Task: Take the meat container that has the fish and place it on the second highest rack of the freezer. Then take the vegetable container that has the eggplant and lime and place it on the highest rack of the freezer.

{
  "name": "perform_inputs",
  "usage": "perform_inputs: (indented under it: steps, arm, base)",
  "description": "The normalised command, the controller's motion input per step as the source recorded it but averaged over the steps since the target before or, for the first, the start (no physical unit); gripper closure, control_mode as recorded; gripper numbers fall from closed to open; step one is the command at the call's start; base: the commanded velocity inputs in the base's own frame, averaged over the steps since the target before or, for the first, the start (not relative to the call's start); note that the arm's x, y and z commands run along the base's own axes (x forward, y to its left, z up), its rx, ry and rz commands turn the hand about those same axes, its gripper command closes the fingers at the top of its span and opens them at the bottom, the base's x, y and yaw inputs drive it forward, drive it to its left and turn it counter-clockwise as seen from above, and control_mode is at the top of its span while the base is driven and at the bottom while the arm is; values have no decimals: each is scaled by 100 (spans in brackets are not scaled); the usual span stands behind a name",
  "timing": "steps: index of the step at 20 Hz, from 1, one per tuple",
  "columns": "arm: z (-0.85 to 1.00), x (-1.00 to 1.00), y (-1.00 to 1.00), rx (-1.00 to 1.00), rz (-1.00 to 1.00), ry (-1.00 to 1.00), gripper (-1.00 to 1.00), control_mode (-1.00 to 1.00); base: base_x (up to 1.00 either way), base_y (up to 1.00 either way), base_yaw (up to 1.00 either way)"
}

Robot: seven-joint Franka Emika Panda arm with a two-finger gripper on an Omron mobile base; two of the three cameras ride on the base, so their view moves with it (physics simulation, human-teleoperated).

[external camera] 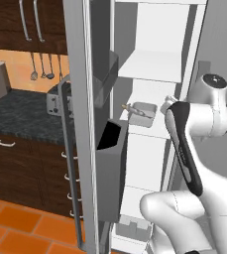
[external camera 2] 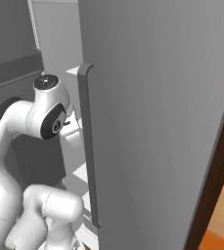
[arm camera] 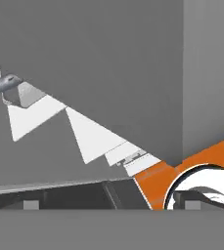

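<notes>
1. Nearest the base, the arm's gripper [external camera: 168,102] reached into the open freezer [external camera: 157,64], jaws fully spread, holding nothing.
2. Just beyond the fingers, to their left, a grey container [external camera: 142,113] with the fish [external camera: 133,108] sat on a white shelf [external camera: 152,130]; the fish's long axis ran across the shelf.
3. Farther off: no brand, label or writing was legible.

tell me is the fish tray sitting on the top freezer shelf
No, the fish tray sits on the second shelf, below the top shelf.
</notes>
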Motion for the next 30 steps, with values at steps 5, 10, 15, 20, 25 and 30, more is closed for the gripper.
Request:
perform_inputs:
  steps: [5,10,15,20,25,30]
  arm:
    - [1,-92,1,-45,41,-2,-100,-100]
    - [24,-93,0,4,42,-10,-100,-100]
    - [17,-60,23,3,33,0,-100,-100]
    - [0,-29,29,-29,17,8,-100,-100]
    - [-4,-20,0,-3,0,1,-100,-100]
    - [-5,-1,4,-4,0,1,-100,-100]
  base:
    - [0,0,0]
    - [0,0,0]
    - [0,0,0]
    - [0,0,0]
    - [0,0,0]
    - [0,0,0]
